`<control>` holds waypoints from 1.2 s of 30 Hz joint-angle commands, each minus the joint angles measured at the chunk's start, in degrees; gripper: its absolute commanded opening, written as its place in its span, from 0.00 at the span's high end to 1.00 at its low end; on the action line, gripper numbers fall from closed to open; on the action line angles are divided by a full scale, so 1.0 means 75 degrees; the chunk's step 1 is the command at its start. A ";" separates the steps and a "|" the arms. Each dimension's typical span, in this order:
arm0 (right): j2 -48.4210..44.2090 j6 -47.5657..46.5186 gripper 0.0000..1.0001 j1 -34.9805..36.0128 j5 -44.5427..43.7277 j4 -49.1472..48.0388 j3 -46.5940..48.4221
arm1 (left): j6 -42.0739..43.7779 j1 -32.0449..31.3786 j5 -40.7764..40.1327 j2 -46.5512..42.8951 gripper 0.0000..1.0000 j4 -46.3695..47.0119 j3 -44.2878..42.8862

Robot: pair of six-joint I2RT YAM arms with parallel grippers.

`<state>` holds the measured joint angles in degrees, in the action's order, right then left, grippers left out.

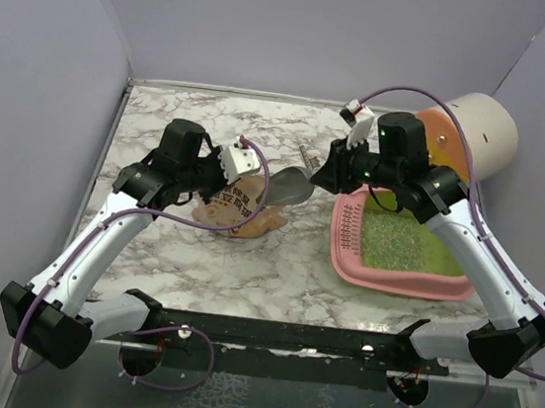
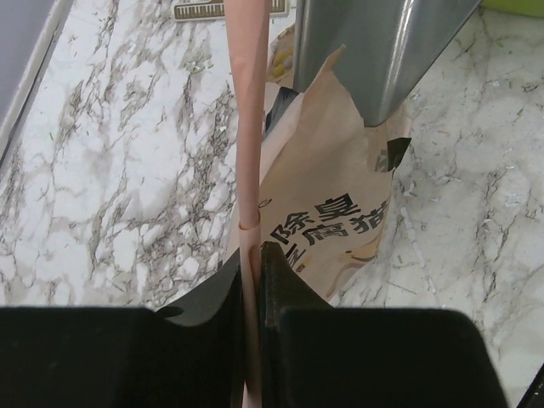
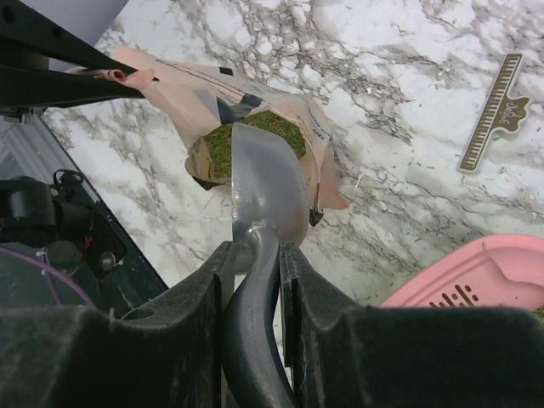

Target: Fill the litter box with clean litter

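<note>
Left gripper (image 2: 252, 268) pinched shut on bag (image 2: 331, 212) rim. Right gripper (image 3: 255, 255) clamps scoop (image 3: 268, 183) handle, arm stretched toward frame left, blade in bag mouth over clean litter (image 3: 276, 126).

Marble table (image 1: 197, 254): bag (image 1: 239, 215), litter box (image 1: 383, 277)

Your left arm (image 1: 99, 239) stretched forward, wrist turned right | your left jaws pinched shut on the bag edge (image 2: 249, 127) | your right arm (image 1: 484, 260) bent inward, wrist pointing left | your right jaws clamped on the scoop handle (image 3: 252, 353)
</note>
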<state>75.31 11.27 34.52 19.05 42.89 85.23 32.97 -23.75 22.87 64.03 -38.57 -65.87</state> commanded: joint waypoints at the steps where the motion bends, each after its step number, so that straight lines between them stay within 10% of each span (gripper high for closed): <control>1: 0.0425 0.0029 0.99 0.0030 0.0364 -0.0681 0.0166 | -0.0024 0.0014 -0.0252 -0.0087 0.98 0.0096 0.0045; 15: 0.1608 0.0172 0.99 0.0146 0.0545 -0.1182 0.0122 | -0.0940 0.0014 -0.0282 -0.0520 1.00 0.1842 0.0628; 36: 0.2963 0.0171 0.99 0.1365 -0.2931 -0.1100 0.0622 | -0.1792 0.0009 -0.0786 -0.2113 1.00 0.4317 0.2418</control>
<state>95.81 13.30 43.94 5.13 36.18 88.55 22.00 -23.75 17.52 50.57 -14.76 -47.64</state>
